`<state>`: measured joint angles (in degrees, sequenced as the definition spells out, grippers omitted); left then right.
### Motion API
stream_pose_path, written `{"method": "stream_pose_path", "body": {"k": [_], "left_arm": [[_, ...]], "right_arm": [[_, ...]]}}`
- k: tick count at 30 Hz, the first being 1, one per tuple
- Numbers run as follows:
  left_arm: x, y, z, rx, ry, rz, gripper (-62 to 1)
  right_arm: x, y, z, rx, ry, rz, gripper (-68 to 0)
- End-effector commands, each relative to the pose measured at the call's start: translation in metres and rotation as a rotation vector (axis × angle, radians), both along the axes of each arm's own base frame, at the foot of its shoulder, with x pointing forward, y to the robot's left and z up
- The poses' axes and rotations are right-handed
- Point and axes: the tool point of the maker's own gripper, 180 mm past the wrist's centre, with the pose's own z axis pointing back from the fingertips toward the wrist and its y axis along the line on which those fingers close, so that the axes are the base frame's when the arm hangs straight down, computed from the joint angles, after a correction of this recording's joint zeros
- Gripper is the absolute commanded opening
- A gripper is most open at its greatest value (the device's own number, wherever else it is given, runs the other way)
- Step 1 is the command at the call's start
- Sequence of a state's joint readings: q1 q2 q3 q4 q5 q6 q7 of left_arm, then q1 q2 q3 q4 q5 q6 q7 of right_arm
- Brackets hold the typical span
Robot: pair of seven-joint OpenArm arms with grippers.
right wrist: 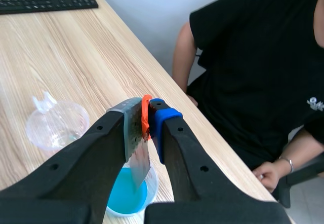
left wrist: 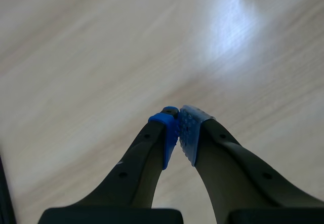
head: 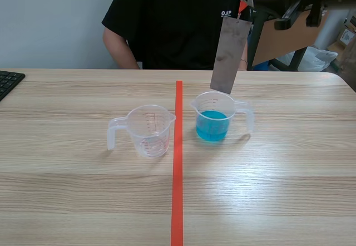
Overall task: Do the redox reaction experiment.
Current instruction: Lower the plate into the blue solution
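My right pincer (right wrist: 149,116) is gripping a flat grey metal strip (head: 229,54), with the clear plastic jug of blue liquid (head: 213,122) beneath it; lowering straight in seems next. My left pincer (left wrist: 179,133) is sitting closed.

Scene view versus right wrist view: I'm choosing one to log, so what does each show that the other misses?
Scene view only: the tape line and the metal strip's full length over the blue cup. Right wrist only: the right gripper seen close, clamped on the strip. Both: strip, blue cup, empty cup, keyboard, person.
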<state>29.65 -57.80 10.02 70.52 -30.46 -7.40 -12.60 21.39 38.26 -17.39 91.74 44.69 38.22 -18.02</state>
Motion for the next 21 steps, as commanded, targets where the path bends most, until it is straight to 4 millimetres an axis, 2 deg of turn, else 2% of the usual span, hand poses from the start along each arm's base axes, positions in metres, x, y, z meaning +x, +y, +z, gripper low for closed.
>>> {"method": "stream_pose_path", "body": {"k": [1,4,10,16,21], "left_arm": [[-0.007,-0.001,-0.002,-0.030,-0.014,0.047,-56.9],[-0.034,0.014,-0.011,-0.029,0.008,0.150,-56.9],[-0.082,0.030,-0.020,-0.061,0.036,0.308,-56.9],[-0.134,0.024,-0.034,-0.092,0.114,0.389,-56.9],[-0.163,0.016,-0.043,-0.115,0.167,0.445,-56.9]], "right_arm": [[0.005,0.000,0.011,0.026,-0.031,0.000,-66.0],[0.009,0.000,0.005,0.049,-0.021,-0.002,-66.0],[0.014,0.002,-0.008,0.064,0.002,-0.005,-66.0],[0.022,0.002,-0.025,0.080,0.033,-0.028,-66.0],[0.025,0.005,-0.045,0.093,0.071,-0.027,-66.0]]}}
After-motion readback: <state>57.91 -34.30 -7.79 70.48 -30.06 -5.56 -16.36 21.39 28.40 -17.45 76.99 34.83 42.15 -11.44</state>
